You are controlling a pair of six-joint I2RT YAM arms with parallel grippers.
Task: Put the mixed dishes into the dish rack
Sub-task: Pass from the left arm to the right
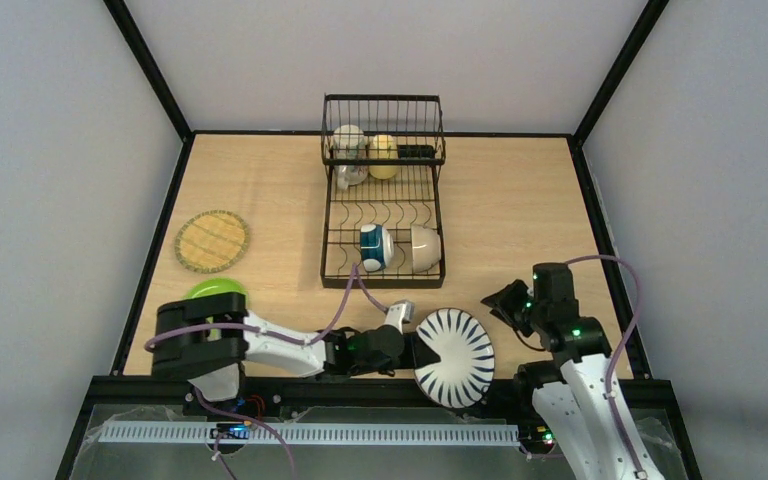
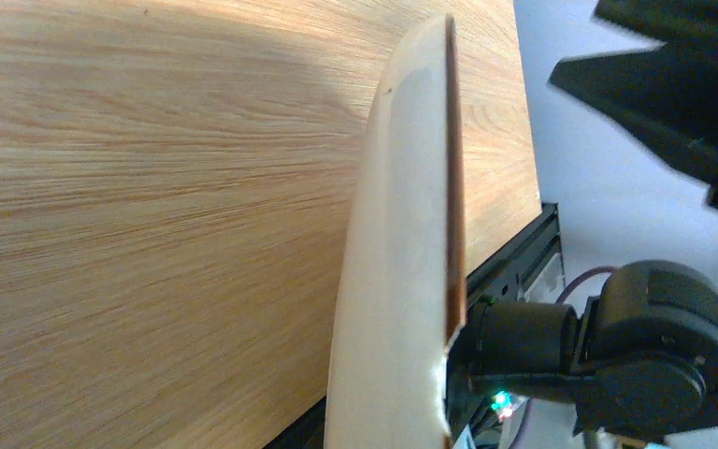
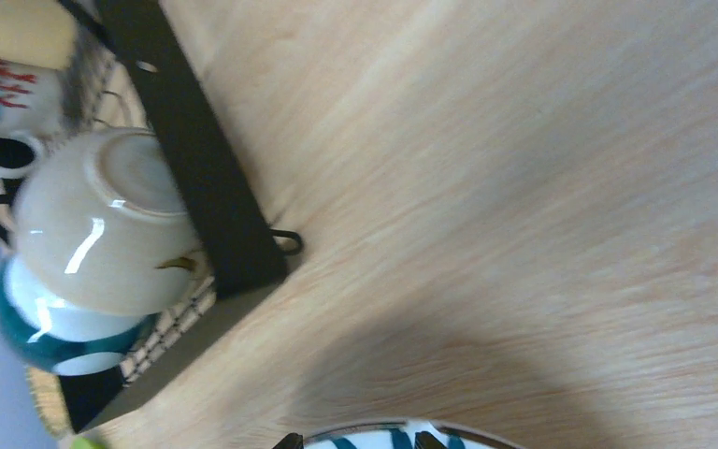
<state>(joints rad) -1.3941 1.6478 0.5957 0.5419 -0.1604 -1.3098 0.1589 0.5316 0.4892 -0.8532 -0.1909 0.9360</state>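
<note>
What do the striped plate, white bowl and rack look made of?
Striped plate: likely glazed ceramic, smooth white face with painted dark stripes. White bowl: glazed ceramic by its sharp glossy highlights, though melamine is possible. Dish rack: thin black wire, probably coated metal, matte.

White plate (image 1: pixel 455 357), dark radial stripes

striped plate (image 1: pixel 455 357) aloft — bowls (image 1: pixel 375 247), mugs (image 1: pixel 348 142) in rack (image 1: pixel 383 283)

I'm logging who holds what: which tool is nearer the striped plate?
Left. The left tool grips the striped plate at its left rim. The right tool stands open just off the plate's upper right edge, apart from it.
</note>
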